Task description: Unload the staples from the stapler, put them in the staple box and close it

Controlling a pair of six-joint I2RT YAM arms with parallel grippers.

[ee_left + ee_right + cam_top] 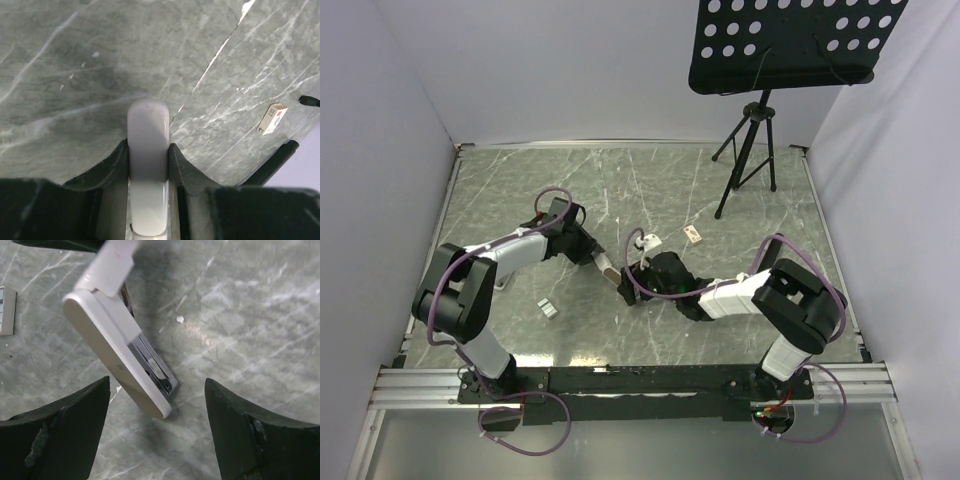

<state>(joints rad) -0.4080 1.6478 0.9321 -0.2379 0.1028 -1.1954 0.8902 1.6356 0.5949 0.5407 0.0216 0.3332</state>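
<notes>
Holding: left gripper point(148, 147), arm stretched inward, pinches the stapler point(148, 125) by one end.
Opposite: right gripper point(156, 382), jaws spread, hovers over the stapler's opened far end.
Around: tan box point(693, 236), grey block point(548, 308), well apart.

The stapler point(117, 357) is smooth white plastic with a soft satin sheen. Its inner channel point(152, 367), at five o'clock on the body in the right wrist view, is dull, dark grey metal. The table point(75, 75) looks like polished grey-green stone, veined white and faintly reflective. The fingers point(70, 435) of the right gripper point(157, 385) are matt black plastic, scuffed pale at the edges. At three o'clock in the left wrist view, a small box point(271, 119) looks like tan card. The music stand point(790, 40), at one o'clock in the top view, is matt black perforated metal.
</notes>
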